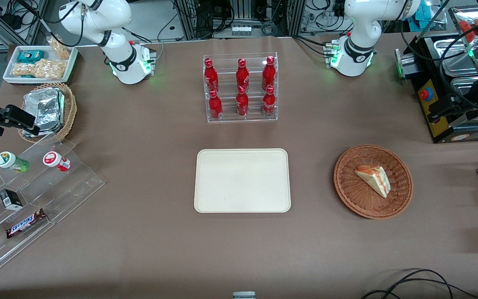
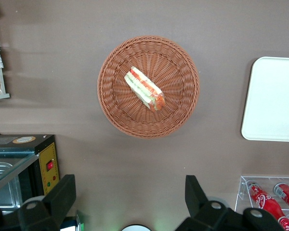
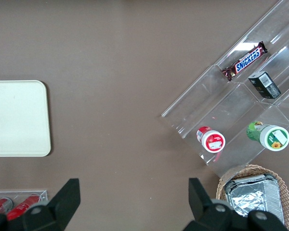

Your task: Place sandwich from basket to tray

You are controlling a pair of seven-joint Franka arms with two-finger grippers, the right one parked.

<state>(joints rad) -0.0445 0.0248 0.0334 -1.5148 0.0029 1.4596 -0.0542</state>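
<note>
While the sandwich (image 2: 144,89) lies in the basket (image 2: 179,62), the tray (image 1: 242,181) sits bare on the brown surface (image 1: 147,232). Claw (image 2: 130,192) hovers above, fingers apart, holding nothing.

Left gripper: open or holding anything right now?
Left gripper: open, holding nothing, high above the basket; the sandwich lies in the basket.

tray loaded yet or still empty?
Empty: the tray shows bare. The sandwich lies in the basket; the open gripper is high above it.
</note>
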